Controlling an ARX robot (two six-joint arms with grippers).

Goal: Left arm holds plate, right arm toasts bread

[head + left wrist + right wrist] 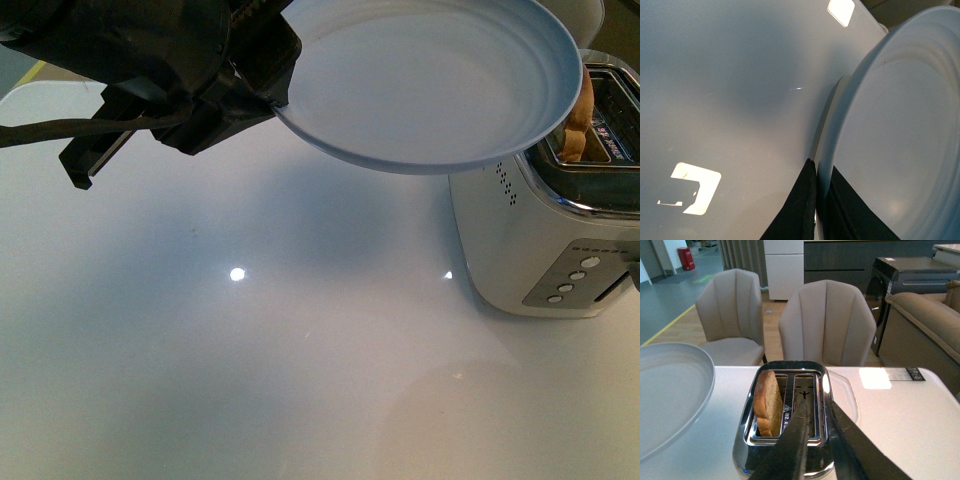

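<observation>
Front view: the left tool [278, 92] is clenched on the rim of the plate [430, 85], holding it clear of the tabletop [250, 380], its edge just beside the top of the toaster [530, 240]. The right tool [815, 412] hangs just above the toaster's slots, fingers close together around nothing; whether fully clenched, I cannot tell. The bread [767, 402] stands upright in the toaster slot nearer the plate.
</observation>
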